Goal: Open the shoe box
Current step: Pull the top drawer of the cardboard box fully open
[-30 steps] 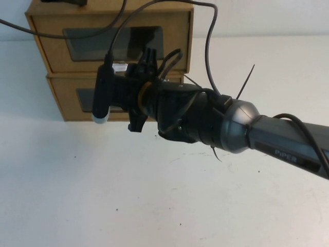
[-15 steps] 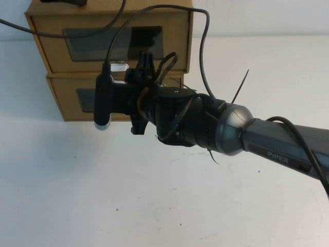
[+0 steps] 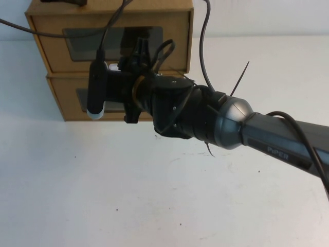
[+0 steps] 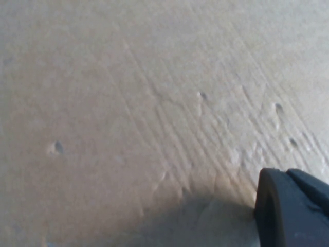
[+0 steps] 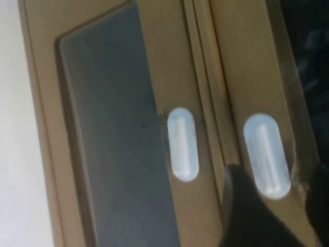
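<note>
Two tan cardboard shoe boxes stood stacked at the far left of the table, the upper shoe box sitting squarely on the lower shoe box, their fronts flush and facing out across the table. Each was the drawer kind, with a dark, smoky window set in its front panel: the upper window wide and plain to see, the lower window mostly hidden. Both drawers were pushed fully in, shut. Up close, a pale oval pull sat beside one window, and a second pale oval pull sat just across the seam between the two fronts.
</note>
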`<move>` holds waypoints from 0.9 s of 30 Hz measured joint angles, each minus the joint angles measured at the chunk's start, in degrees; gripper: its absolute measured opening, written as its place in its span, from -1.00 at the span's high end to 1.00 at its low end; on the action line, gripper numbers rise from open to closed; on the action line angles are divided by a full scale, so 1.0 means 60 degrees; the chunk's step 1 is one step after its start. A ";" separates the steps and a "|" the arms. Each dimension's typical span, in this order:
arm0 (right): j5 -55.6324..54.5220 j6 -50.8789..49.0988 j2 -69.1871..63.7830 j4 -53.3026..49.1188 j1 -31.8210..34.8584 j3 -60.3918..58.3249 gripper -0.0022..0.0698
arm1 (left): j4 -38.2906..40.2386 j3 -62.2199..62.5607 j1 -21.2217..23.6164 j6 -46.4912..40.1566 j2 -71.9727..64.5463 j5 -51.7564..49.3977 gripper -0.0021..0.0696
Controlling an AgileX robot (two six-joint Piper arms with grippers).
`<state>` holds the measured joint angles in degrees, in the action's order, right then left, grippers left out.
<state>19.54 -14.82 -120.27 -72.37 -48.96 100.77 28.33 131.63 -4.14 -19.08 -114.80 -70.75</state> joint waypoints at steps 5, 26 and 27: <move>-0.0168 0.0000 -0.0207 -0.0248 0.0000 0.0239 0.25 | 0.0000 0.0000 0.0000 0.0000 0.0000 0.0000 0.96; -0.0418 0.0000 -0.0802 -0.0616 0.0192 0.0883 0.27 | 0.0000 0.0000 0.0000 0.0000 0.0000 0.0000 0.96; -0.0464 0.0000 -0.0802 -0.0659 0.0214 0.0883 0.28 | 0.0000 0.0000 0.0000 0.0000 0.0000 0.0000 0.96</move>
<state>16.76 -14.82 -125.08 -76.32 -47.67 106.07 28.33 131.63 -4.14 -19.08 -114.80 -70.75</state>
